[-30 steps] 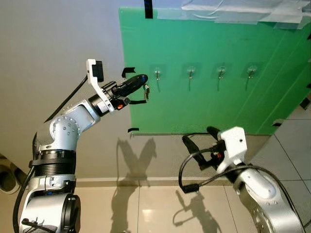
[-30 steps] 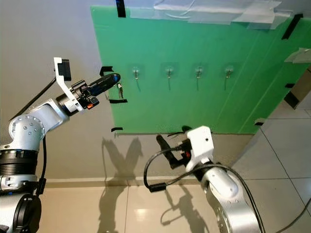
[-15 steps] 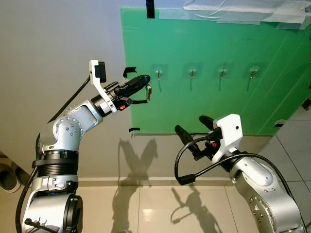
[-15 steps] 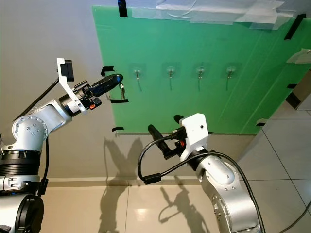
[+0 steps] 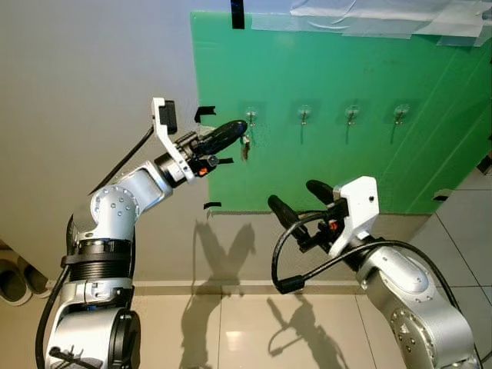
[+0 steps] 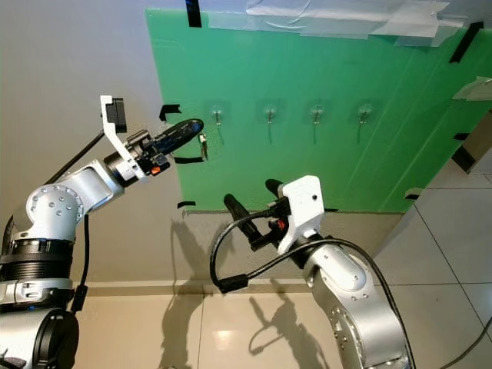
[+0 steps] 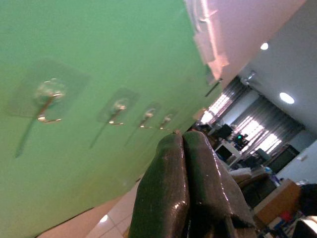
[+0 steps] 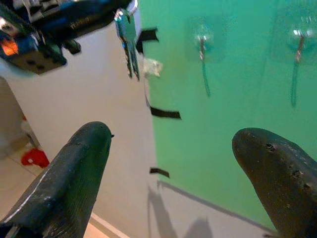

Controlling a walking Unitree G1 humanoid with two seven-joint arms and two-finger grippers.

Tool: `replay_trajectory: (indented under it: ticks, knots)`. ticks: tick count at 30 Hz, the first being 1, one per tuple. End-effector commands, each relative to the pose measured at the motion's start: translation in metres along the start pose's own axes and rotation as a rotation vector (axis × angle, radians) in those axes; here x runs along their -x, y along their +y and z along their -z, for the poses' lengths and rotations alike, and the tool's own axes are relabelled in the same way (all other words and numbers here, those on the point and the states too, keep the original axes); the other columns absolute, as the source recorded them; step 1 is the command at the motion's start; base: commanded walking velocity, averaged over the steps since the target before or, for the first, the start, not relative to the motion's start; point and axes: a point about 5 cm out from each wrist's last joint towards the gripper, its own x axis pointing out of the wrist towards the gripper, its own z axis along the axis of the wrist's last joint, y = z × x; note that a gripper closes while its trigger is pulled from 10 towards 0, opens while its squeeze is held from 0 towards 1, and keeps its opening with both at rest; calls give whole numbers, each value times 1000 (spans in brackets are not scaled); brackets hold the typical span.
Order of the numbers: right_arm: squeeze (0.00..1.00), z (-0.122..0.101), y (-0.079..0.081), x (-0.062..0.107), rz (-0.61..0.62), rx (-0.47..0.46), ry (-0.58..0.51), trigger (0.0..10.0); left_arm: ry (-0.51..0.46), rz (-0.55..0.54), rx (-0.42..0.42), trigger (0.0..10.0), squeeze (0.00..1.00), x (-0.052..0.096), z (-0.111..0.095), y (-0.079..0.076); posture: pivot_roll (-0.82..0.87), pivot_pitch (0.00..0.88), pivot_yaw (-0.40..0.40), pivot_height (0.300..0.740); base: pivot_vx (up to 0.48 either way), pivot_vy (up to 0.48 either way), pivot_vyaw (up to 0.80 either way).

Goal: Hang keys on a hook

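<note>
A small bunch of keys dangles from the tip of my left gripper, which is shut on its ring. The gripper is raised against the green board, just left of and slightly below the leftmost hook. Three more clear stick-on hooks run rightwards along the board. In the left wrist view the shut fingers point past the row of hooks. My right gripper stands open lower down in front of the board; between its fingers the keys are visible.
Black tape strips mark the board's left edge on the grey wall. A black cable loops below my right arm. Shoes lie on the tiled floor at lower left.
My left gripper has carried the keys rightwards, from the board's left edge to just beside the leftmost hook. The right gripper has shifted left and slightly up.
</note>
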Motion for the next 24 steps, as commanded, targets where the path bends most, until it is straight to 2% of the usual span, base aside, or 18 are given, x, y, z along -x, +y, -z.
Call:
replay_trajectory:
  ticks: [1,6,12,20,24]
  knots:
    - [1000,-8,4,0,-28,-21,-26,10000,-7,22,-13,10000,0,-3,-7,-7,-125,0,55,740,0,0,0]
    - [1000,-20,13,-2,-86,-47,-62,10000,-6,23,-19,10000,0,-4,-9,-11,-122,0,54,740,0,0,0]
    - [1000,-29,16,-9,-130,-99,-92,10000,2,23,-19,10000,0,-7,-5,-12,-118,0,50,740,0,0,0]
    - [1000,-27,19,-15,-153,-96,-68,10000,20,15,-31,10000,0,-9,1,-12,-111,0,43,740,0,0,0]
    - [1000,-20,16,-15,-130,-18,-20,10000,32,-9,-60,10000,0,-7,2,-7,-111,0,41,740,0,0,0]
